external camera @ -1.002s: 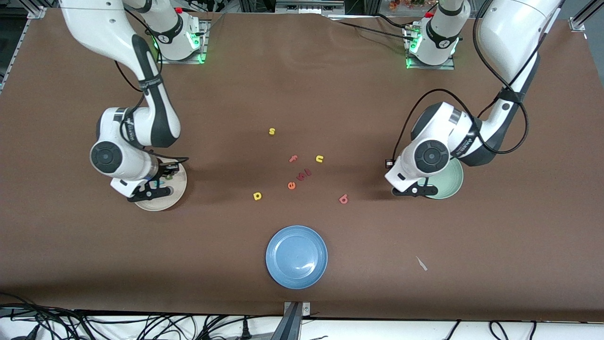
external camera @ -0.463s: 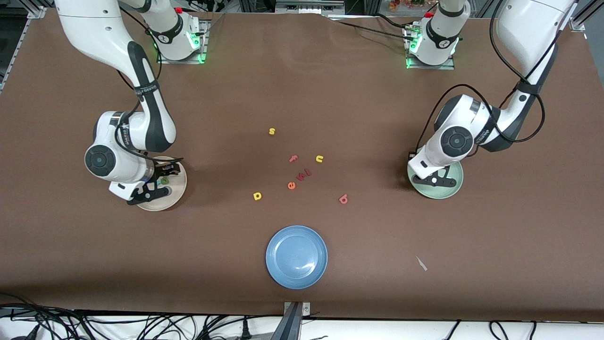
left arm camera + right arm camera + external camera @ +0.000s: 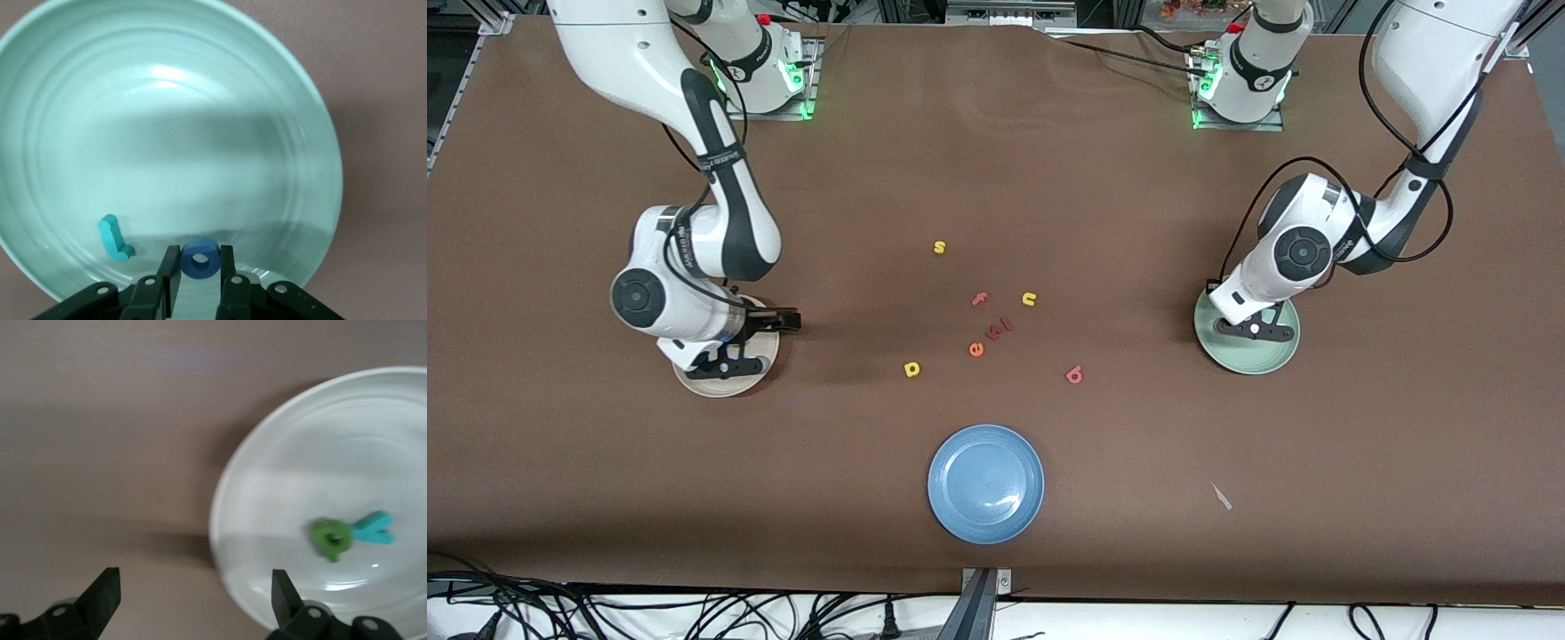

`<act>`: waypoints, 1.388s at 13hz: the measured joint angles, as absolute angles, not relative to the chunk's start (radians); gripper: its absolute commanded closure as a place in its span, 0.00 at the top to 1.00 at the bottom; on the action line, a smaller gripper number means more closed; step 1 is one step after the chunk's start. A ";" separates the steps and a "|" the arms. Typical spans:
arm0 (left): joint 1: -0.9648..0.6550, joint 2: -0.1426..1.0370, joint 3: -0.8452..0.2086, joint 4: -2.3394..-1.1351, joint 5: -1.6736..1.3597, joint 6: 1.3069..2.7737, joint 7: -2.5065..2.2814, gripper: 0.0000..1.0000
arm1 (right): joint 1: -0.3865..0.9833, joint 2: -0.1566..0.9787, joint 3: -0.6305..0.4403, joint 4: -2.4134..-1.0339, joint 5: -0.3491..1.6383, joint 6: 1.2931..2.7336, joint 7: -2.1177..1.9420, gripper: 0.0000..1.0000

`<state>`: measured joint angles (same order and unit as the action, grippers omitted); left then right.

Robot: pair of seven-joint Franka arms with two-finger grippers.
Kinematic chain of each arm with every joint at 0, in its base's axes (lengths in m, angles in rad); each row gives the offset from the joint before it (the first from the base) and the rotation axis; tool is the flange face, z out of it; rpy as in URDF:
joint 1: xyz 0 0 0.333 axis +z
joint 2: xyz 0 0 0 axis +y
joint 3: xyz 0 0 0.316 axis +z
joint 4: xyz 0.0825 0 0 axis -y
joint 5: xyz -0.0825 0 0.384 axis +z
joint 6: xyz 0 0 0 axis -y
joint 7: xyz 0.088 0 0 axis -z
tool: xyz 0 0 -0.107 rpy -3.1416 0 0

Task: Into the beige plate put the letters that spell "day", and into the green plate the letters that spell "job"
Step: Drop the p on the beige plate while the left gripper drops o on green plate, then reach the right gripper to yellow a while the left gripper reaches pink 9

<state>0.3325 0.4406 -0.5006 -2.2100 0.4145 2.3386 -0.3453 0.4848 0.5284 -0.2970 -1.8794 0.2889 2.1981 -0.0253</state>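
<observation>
The left gripper [image 3: 199, 283] is hanging over the green plate [image 3: 1267, 360], which is sitting near the left arm's end of the desk. Its two fingers [image 3: 172, 277] are squeezing the blue o [image 3: 200, 258] just above the plate's floor. The teal j [image 3: 115, 238] is lying in the same plate, close beside the o.

The right gripper [image 3: 193, 597] is hanging over the rim of the beige plate [image 3: 698, 384], near the right arm's end of the desk. Its fingers are standing wide apart and are holding nothing. Inside that plate the green d [image 3: 331, 539] and the teal y [image 3: 373, 527] are lying together, touching.

The yellow a [image 3: 911, 368] is waiting on the bare desk near the middle. The red b [image 3: 1074, 375] is lying on the desk too, more toward the left arm's end.

Other small letters are sitting around the middle: a yellow s [image 3: 939, 247], a pink f [image 3: 979, 299], a yellow u [image 3: 1029, 299] and an orange e [image 3: 976, 349]. The blue plate [image 3: 986, 483] is resting near the desk's front edge.
</observation>
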 measured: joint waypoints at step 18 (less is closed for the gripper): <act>0.190 0.417 -0.576 -1.845 0.334 1.984 -0.287 1.00 | 0.704 0.755 -0.270 -1.550 0.289 2.211 0.122 1.00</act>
